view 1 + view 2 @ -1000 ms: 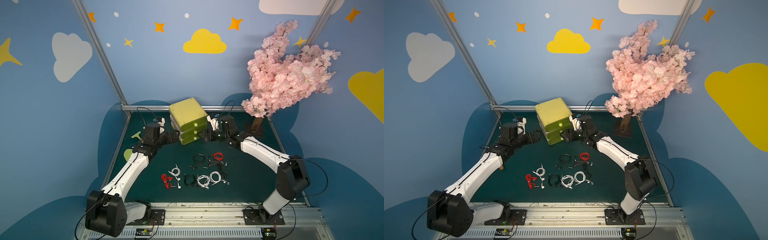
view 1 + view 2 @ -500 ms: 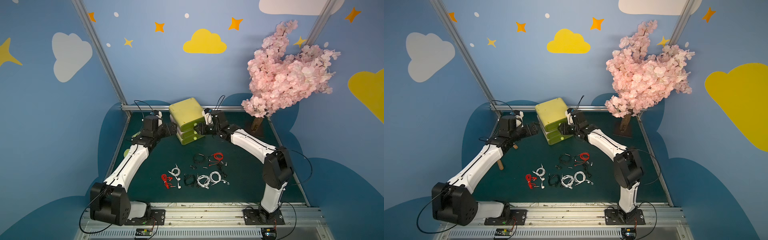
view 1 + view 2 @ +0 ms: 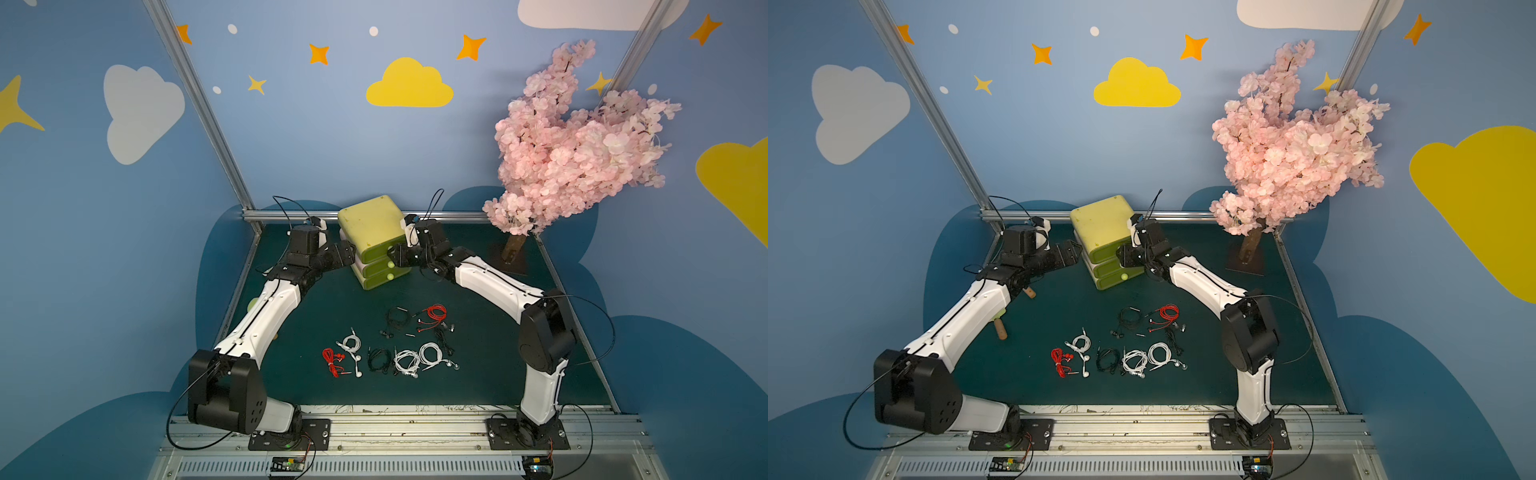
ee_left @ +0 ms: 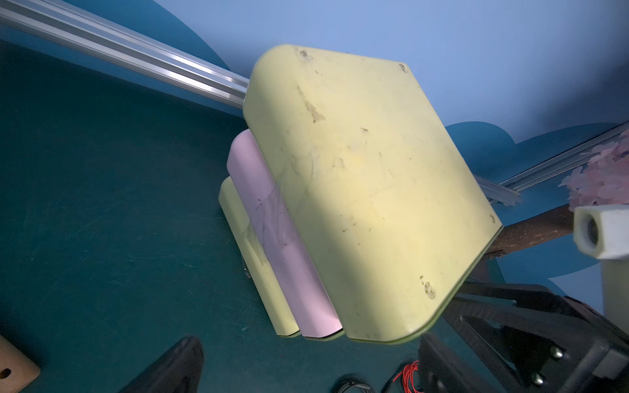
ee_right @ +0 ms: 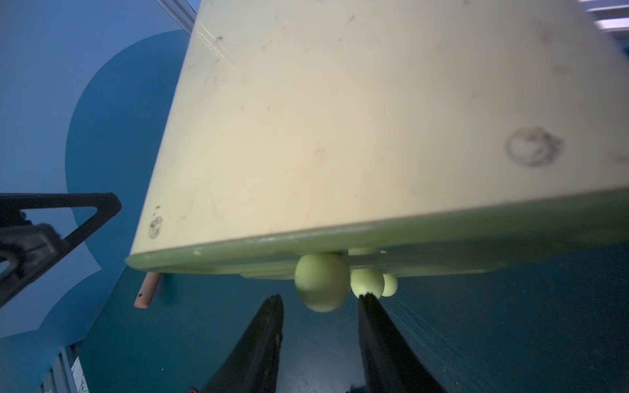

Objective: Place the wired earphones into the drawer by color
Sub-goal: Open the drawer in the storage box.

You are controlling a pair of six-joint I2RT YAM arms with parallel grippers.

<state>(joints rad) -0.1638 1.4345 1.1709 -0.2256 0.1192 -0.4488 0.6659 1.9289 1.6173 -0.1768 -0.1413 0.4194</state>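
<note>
**Blue cloud walls, green mat: right pincer at the top knob**

Blue walls with painted clouds and stars enclose a dark green mat (image 3: 478, 374), with a pink blossom tree (image 3: 577, 145) at the back right. All 8 wired earphones (image 3: 406, 359) lie loose on the mat in front of the yellow-green 3-drawer unit (image 3: 374, 224): 2 red, 3 black, 3 white. The left gripper (image 3: 349, 254) sits at the unit's left side, jaws spread wide and holding nothing. The right gripper (image 5: 320, 299) is at the front, its jaws parted on either side of the top drawer's round knob (image 5: 321, 275), narrow gaps showing.
</note>
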